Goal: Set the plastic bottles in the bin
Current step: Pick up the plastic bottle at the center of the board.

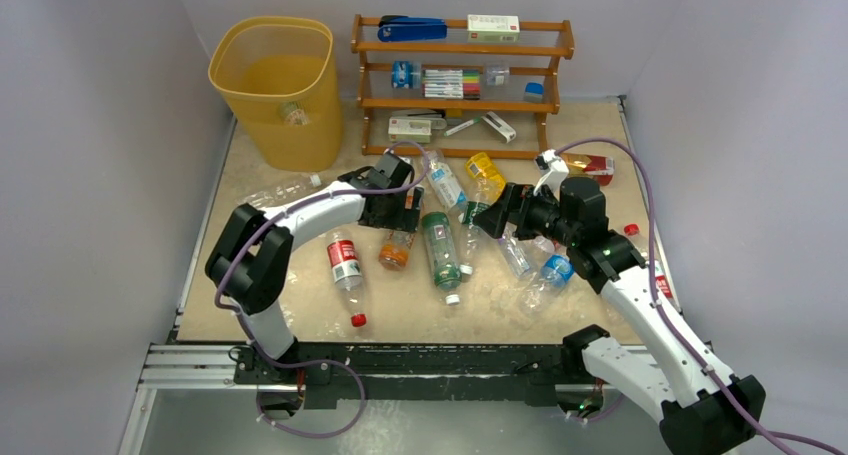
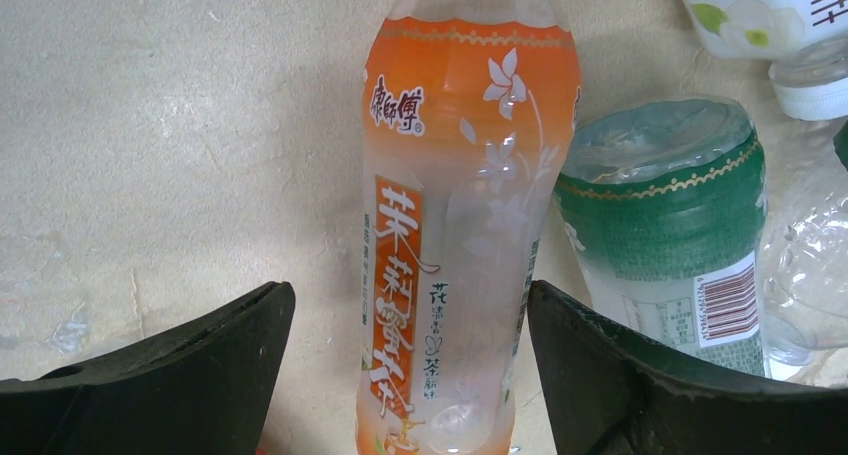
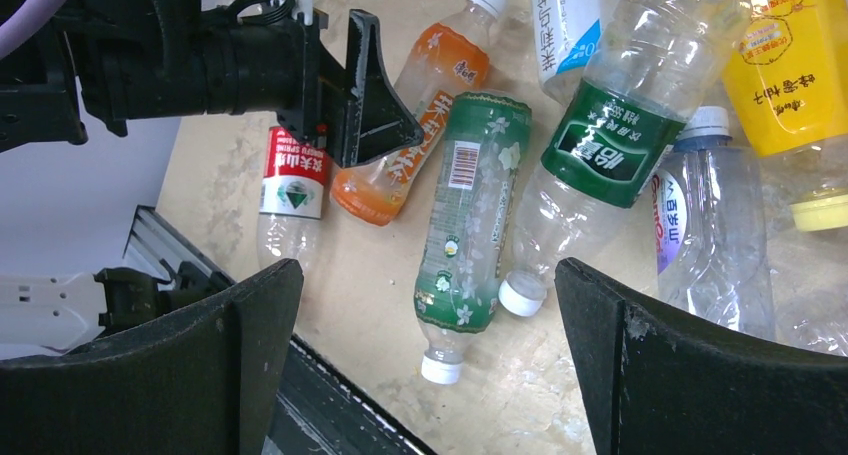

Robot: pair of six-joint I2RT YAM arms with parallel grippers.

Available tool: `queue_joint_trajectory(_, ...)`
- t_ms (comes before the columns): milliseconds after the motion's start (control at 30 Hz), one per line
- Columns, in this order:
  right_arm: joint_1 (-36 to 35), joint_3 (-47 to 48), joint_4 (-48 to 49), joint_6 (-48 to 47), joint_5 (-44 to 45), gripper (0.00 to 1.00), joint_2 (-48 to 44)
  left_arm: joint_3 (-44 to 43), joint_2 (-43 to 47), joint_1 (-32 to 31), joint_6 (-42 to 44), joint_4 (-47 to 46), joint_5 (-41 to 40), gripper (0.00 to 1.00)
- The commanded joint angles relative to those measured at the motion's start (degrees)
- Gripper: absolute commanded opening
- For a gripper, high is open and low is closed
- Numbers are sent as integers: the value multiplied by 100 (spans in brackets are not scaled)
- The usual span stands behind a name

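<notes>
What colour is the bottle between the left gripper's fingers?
Orange bottle; left wrist view shows best.

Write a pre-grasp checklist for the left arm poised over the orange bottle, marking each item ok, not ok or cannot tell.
1. Left gripper open: ok.
2. Orange bottle centred between its fingers: ok.
3. Fingers low enough to close on the bottle: cannot tell.
4. Green bottle clear of the nearer finger: cannot tell; it lies close alongside.
5. Bin upright, mouth open: ok.
6. Right gripper open and apart from the left one: ok.
</notes>
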State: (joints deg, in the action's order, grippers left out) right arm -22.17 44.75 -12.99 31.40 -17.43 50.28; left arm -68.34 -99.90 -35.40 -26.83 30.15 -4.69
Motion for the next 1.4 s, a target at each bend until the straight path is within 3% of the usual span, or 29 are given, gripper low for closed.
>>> queue_joint_trajectory(0,-23,-7,187,2,-67,100,-7,9,-50,-46,20,-279,-61,86)
queue_joint_trajectory(300,-24,20,110,-17,-85,100,-25,87,-161,-52,2,-135,-167,78)
queue_joint_trajectory(500,-24,75,54,-4,-64,100,-87,125,-135,-52,22,-79,-193,55)
queue_joint_trajectory(733,-19,51,81,-1,28,100,-162,186,129,-46,11,-11,-212,39)
queue_joint_trajectory(1100,-19,15,137,83,38,100,-229,-475,810,-19,37,465,-198,38)
queue_joint_trajectory(1367,-23,0,90,78,63,100,-289,-1320,995,567,81,666,226,38)
